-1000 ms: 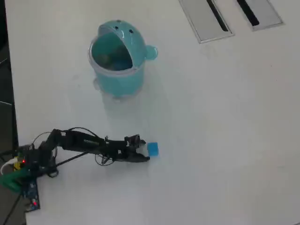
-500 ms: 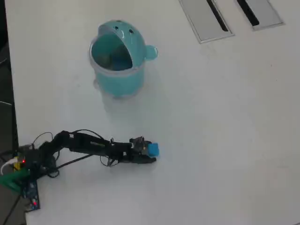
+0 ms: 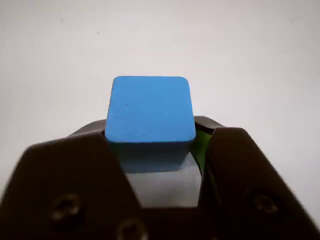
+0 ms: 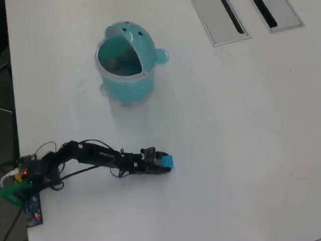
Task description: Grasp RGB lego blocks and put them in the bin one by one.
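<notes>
In the wrist view the blue cube fills the middle, held between my two dark jaws; a green strip on the right jaw touches its side. My gripper is shut on it. In the overhead view the gripper sits at the end of the arm stretched rightward, with the blue cube at its tip, just above or on the white table. The teal bin stands at the upper left, well away from the gripper, mouth open toward the camera. The red and yellow-green cubes do not show plainly.
Two grey slotted panels lie in the table's top right. The arm's base and wires sit at the lower left edge. The white table stretches to the right.
</notes>
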You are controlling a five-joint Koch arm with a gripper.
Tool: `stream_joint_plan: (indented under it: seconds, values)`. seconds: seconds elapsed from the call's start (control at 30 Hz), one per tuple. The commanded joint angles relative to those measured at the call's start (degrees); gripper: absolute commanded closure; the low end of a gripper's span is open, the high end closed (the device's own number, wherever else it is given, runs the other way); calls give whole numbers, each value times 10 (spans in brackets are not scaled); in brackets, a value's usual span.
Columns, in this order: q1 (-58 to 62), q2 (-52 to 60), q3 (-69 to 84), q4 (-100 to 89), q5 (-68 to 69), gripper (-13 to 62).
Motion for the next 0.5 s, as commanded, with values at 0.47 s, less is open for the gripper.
stream_joint_plan:
  seconds: [0.47]
  values:
    - [-161, 333, 200, -136, 126, 331]
